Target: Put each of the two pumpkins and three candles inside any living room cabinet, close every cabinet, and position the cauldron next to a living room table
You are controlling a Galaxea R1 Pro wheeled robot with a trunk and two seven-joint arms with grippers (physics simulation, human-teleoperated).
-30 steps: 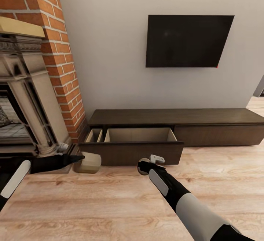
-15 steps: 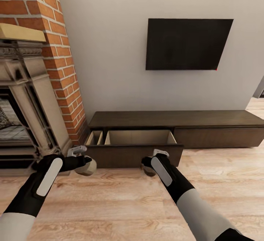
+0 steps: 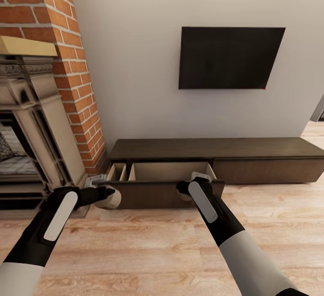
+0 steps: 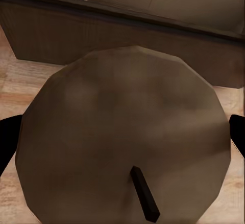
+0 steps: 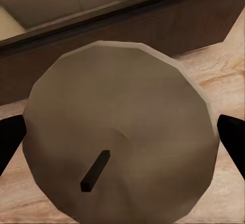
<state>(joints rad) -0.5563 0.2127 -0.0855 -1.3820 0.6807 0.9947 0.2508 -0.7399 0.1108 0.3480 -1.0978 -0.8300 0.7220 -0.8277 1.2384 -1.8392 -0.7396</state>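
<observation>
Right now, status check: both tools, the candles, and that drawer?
Left tool shut on a stubby beige candle. Right tool shut on a second beige candle. Dark brown low cabinet, drawer open ahead, nothing blocking.

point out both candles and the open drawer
Left candle (image 4: 122, 132), left wrist view, wick end.
Right candle (image 5: 120, 132), right wrist view, wick end.
Open drawer (image 3: 171, 171), head view, inside floor.

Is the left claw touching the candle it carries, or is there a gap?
Touching. In the left wrist view the candle sits between the left claw's two dark fingers, and its sides meet them at both edges with no gap.
</observation>
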